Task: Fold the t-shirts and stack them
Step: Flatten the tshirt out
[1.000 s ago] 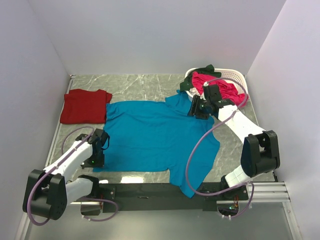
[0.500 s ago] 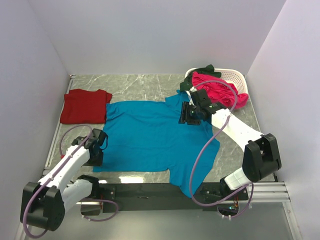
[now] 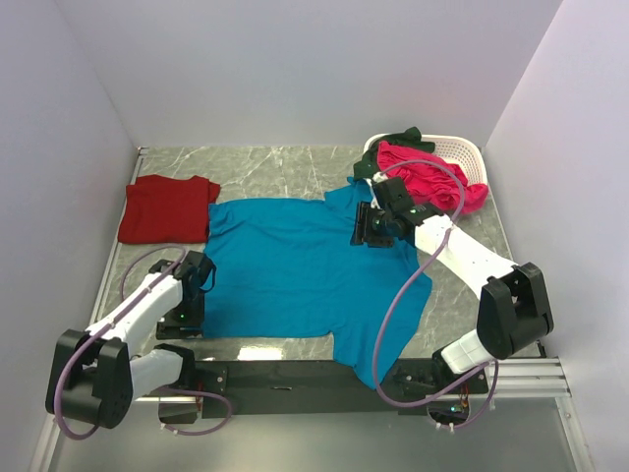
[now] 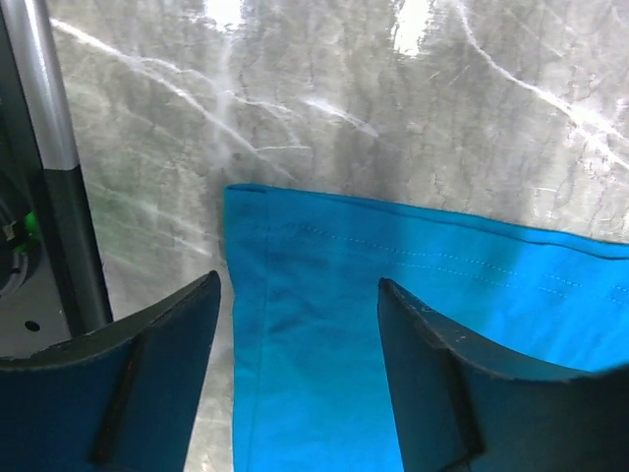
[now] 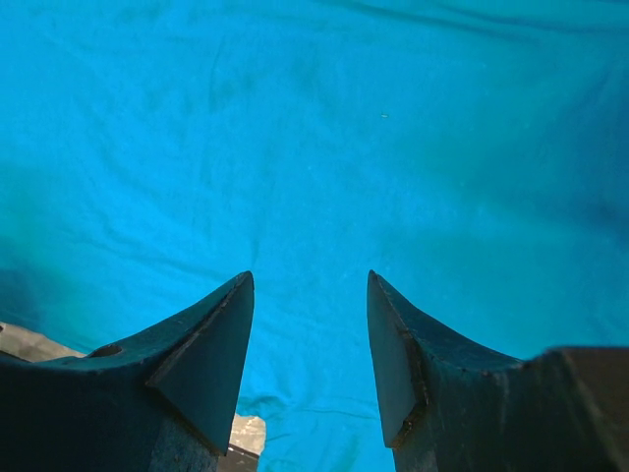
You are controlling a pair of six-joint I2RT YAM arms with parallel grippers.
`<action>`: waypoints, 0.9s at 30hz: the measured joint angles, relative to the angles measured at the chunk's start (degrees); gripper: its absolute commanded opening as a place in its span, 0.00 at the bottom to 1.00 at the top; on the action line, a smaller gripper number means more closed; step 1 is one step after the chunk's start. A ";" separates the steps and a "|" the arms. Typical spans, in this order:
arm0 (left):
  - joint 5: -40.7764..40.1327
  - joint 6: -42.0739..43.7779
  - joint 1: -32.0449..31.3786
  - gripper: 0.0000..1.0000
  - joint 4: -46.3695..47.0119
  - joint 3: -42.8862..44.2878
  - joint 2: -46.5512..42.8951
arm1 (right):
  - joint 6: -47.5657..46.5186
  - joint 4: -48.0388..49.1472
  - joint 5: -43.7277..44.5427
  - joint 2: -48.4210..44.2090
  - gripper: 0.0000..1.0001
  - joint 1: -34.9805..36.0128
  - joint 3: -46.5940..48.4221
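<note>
Judging by the layout, the table (image 3: pixel 295 167) is being used as one big folding board. The teal shirt (image 3: pixel 305 275) is laid out flat across the middle, presumably so it can be folded next, though its near right corner is draped over the front edge, so it isn't quite squared up yet. The red shirt (image 3: pixel 167 208) is parked already folded at the back left, right beside the teal hem, which reads as the start of the stack. The basket (image 3: pixel 462 152) is kept at the back right as the supply pile, with the pink shirt (image 3: pixel 432 179) and green shirt (image 3: pixel 391 146) heaped in it and spilling over the rim. The right gripper (image 5: pixel 310 295) is held with its jaws part open over the teal cloth near the far right shoulder, with nothing pinched. The left gripper (image 4: pixel 300 324) is spread wide, straddling the near left hem corner, probably so that corner can be taken. Now the fuzzy bits: what else is buried in the basket can't be made out, and the far right sleeve is partly covered by the right arm. The right wrist view is filled with plain teal, so no seams can be read there. Whether the left set of fingertips is actually touching the cloth can't be told.
</note>
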 measured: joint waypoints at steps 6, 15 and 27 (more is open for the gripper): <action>0.52 -0.55 0.00 0.59 -0.59 0.00 -0.57 | -0.15 0.68 -0.09 0.00 0.57 0.00 0.00; 2.29 -0.55 0.00 0.58 0.17 -0.74 0.39 | -0.15 1.68 -0.26 0.00 0.57 0.02 -0.50; 2.75 -1.57 0.00 0.27 2.71 -0.61 2.95 | -0.13 2.58 -0.48 0.02 0.57 0.02 -1.07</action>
